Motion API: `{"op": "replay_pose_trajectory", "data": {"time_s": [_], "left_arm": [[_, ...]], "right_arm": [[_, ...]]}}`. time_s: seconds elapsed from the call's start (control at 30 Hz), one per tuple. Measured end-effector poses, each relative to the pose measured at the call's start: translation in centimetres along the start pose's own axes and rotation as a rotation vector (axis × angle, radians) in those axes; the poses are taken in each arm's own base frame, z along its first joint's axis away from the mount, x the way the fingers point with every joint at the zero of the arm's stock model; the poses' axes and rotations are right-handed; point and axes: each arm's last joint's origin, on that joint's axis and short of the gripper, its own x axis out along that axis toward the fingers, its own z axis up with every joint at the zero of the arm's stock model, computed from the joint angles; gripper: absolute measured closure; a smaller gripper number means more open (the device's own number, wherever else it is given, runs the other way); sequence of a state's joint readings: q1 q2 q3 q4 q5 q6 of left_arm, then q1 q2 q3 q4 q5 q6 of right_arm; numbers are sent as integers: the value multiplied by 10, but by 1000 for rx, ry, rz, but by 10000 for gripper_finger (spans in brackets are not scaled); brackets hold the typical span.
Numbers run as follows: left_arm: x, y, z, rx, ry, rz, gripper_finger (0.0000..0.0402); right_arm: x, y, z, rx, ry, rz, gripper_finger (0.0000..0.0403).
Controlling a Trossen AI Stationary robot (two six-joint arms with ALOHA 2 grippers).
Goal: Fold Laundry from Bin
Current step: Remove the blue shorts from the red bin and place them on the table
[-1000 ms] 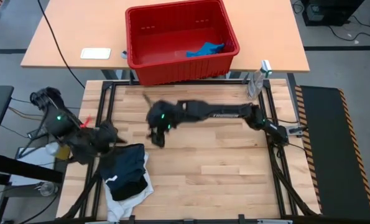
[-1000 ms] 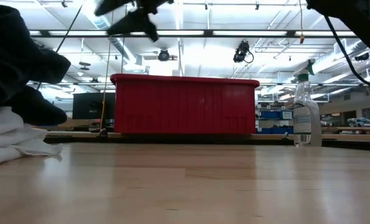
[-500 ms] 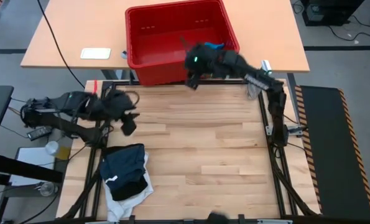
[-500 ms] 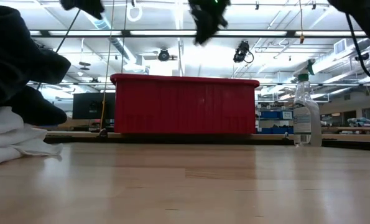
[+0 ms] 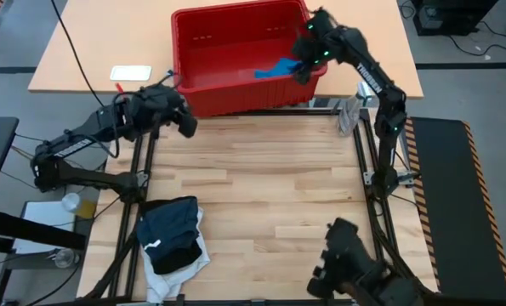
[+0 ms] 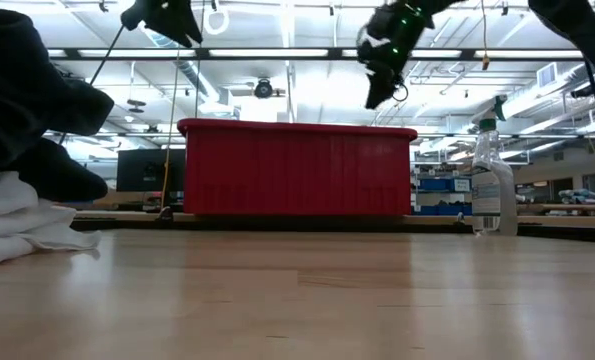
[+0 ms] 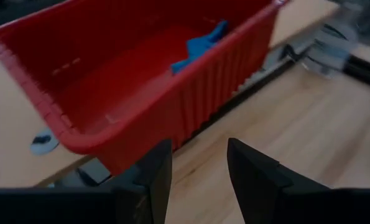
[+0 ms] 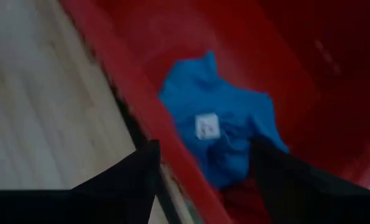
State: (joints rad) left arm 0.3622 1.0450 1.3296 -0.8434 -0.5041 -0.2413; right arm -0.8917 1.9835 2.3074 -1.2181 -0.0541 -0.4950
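Blue garment in bin, right gripper above (open)

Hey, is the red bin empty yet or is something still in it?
Not empty: one small blue garment lies crumpled inside the red bin.

— What's the bin made of?
— Red plastic, ribbed on the sides, with a slight sheen; the blue garment inside is soft matt cloth with a small white tag.
— And the table?
— Pale wood in smooth strips. The pile on it is cloth too — navy, black, white. The spray bottle is clear plastic.
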Motion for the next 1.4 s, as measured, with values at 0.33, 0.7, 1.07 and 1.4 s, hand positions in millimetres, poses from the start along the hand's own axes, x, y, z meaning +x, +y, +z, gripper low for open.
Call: {"op": "replay_pose_trajectory", "data": {"time_s": [0.33,0.7,1.07,1.4], "left_arm": [[18,10,4,-68,15,78,247],[17,11,4,-64,21,44,247],[20,18,5,-65,22,81,247],[20,20,5,-98,27,74,247]], "right_arm": [[39,-30,-31,35,100,-71,178],[49,11,-38,-18,223,203,201],[52,55,-25,-121,263,295,209],[51,23,-6,194,19,126,212]]}}
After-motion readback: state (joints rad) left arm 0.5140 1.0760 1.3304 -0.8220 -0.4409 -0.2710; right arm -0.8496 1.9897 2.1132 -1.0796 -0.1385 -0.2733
